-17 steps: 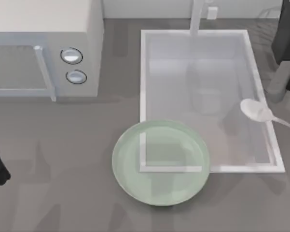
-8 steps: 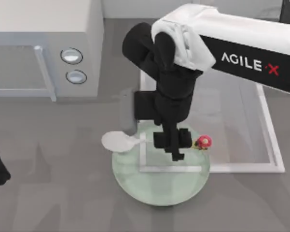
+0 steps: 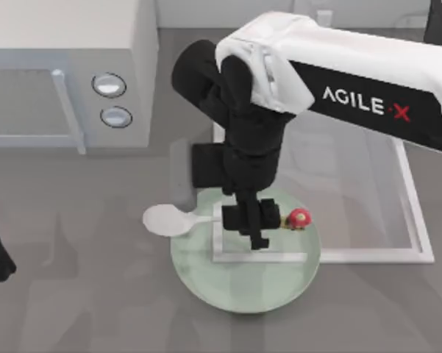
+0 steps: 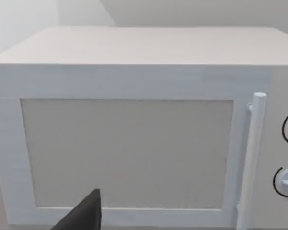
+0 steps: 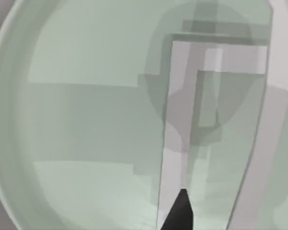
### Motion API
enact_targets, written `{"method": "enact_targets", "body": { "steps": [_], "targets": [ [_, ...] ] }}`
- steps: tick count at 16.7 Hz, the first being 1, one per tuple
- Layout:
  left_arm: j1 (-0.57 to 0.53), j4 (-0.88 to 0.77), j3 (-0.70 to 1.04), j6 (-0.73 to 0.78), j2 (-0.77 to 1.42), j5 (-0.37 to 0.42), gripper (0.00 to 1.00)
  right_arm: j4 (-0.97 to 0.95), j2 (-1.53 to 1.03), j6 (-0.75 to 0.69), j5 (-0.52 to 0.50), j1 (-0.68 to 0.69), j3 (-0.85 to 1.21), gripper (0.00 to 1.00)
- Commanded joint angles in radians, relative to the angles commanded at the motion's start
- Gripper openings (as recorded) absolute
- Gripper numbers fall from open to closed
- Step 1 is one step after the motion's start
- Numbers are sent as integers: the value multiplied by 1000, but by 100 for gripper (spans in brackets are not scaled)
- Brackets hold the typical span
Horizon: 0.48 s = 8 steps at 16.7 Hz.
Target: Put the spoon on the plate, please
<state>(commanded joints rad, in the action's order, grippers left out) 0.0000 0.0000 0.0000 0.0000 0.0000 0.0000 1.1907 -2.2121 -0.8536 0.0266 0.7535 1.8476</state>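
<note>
Since half a second ago, the right gripper [image 3: 251,224] has shifted the spoon [image 3: 182,220] leftwards; it clamps the handle above the plate [image 3: 206,276], but the bowl hangs past the rim. Left arm rests at the table's left edge. "AGILE·X" is written on the right arm.

microwave [image 3: 66,73] blocks left, door shut

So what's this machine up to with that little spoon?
The right gripper holds the spoon by its handle above the plate. The spoon's bowl sticks out past the plate's left rim and its red knob sits over the plate. The plate overlaps the corner of a sink beside a microwave. The left arm is parked at the table's left edge.
</note>
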Motion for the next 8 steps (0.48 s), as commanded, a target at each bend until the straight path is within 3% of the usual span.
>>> {"method": "enact_targets", "body": {
  "steps": [8],
  "targets": [
    [0, 0, 0, 0, 0, 0, 100, -128, 4, -12, 52, -25, 45, 0]
  ]
}}
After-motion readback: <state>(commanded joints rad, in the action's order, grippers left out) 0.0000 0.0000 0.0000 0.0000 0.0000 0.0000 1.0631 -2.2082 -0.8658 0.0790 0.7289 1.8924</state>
